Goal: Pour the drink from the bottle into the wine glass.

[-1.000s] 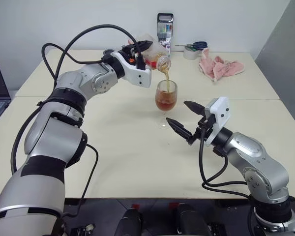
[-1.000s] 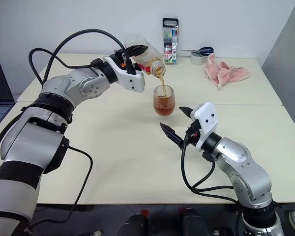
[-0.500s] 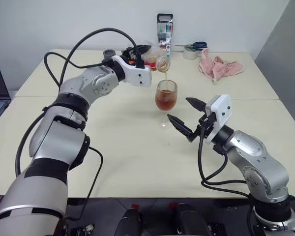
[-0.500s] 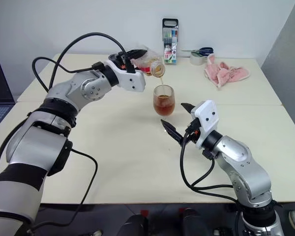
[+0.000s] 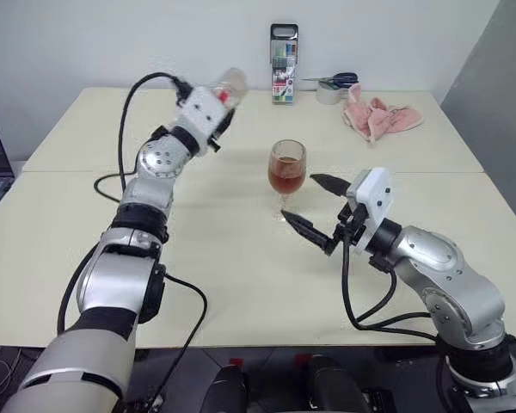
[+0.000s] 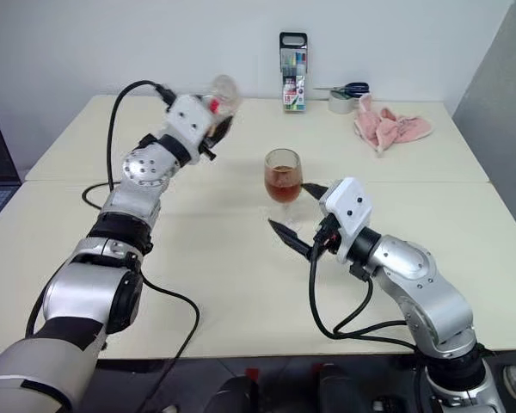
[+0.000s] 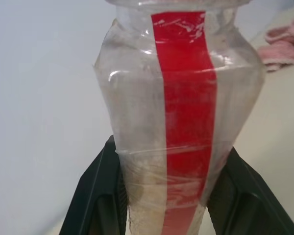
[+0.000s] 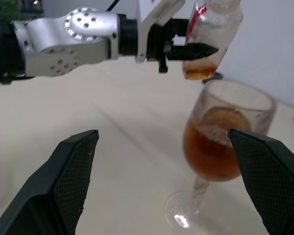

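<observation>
Bottle (image 6: pixel 224 89) is held upright, clamped in left pincer (image 6: pixel 213 110), well left of wine glass (image 5: pixel 286 168). Glass stands mid-surface (image 5: pixel 241 258), part-filled with drink (image 5: pixel 284 180). Right pincer (image 5: pixel 308 205) is spread wide, flanking the glass foot. Pen case (image 5: pixel 284 52), tape roll (image 5: pixel 331 92), scissors (image 5: pixel 331 79), pink cloth (image 5: pixel 374 116) are seen along the far edge.

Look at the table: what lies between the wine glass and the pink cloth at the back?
Nothing. In the left eye view, the stretch of table between the wine glass and the pink cloth is bare tabletop.
</observation>
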Robot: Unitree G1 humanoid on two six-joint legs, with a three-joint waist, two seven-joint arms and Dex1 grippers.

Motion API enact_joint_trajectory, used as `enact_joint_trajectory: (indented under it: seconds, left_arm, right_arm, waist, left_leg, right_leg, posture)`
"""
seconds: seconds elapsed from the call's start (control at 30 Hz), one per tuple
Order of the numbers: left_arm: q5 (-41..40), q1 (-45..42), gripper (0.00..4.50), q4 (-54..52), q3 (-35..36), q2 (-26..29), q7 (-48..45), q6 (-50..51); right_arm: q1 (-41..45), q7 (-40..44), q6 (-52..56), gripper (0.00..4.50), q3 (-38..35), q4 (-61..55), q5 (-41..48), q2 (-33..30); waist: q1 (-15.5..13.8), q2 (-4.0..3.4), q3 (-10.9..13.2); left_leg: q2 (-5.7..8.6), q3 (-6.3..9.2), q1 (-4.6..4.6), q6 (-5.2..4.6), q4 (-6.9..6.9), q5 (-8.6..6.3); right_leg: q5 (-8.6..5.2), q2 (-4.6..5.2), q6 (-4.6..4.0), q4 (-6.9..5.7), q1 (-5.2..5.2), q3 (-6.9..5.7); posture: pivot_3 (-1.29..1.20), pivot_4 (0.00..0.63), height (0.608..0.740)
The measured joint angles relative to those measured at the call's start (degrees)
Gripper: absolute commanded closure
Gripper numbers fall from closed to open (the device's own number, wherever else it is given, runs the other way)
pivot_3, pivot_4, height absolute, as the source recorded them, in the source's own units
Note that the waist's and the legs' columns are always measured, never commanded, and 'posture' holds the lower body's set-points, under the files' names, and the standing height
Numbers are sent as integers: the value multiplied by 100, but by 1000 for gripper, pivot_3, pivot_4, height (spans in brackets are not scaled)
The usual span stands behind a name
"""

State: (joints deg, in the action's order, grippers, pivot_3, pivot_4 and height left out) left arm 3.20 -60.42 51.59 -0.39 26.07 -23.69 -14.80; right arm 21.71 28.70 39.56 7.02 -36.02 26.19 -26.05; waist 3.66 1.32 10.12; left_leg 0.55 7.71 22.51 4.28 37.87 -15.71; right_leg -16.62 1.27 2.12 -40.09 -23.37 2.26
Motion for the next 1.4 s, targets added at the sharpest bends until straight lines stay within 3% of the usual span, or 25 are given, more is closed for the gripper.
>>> enact_joint_trajectory:
  seconds: [0.3,0.5,0.8,1.07,1.27,1.4]
  left_arm:
    - [-1356,2410,2820,-2740,1020,108,-263,2880]
    - [-1650,2982,2821,-3386,1482,127,-37,3304]
    - [-1706,3154,2821,-3585,1538,128,70,3365]
    - [-1708,3338,165,-3606,1541,129,61,3418]
    - [-1565,3527,17,-3815,1486,141,82,3230]
    - [-1293,3978,17,-4217,1443,151,365,3099]
  right_arm:
    - [810,173,898,0,152,53,421,-149]
    - [914,340,900,0,470,249,368,-146]
    - [1054,421,799,0,709,379,138,-115]
    - [1053,425,792,0,752,380,85,-61]
    - [934,418,633,0,748,363,-26,-66]
    - [-73,338,124,0,519,297,-74,79]
  waist:
    - [54,2,-3]
    - [-45,8,-7]
    - [-51,10,-11]
    - [-53,10,-11]
    - [-57,10,-11]
    - [-77,14,-14]
  left_leg:
    - [-6,9,-2,12,1,7]
    - [-3,5,-2,1,8,0]
    - [-4,0,-7,-3,5,-2]
    - [-4,3,-6,-7,4,-4]
    - [-4,1,-6,-6,1,-5]
    - [-8,1,-6,-7,-2,-6]
  right_leg:
    - [1,0,-1,-1,0,-2]
    - [1,5,-1,1,4,0]
    - [1,3,-1,2,5,3]
    - [1,3,-1,3,5,0]
    - [1,4,-1,7,5,2]
    - [1,7,-1,10,7,4]
  posture:
    - [0,150,740]
    - [0,150,740]
    - [0,150,740]
    - [0,150,740]
    - [0,150,740]
    - [0,150,740]
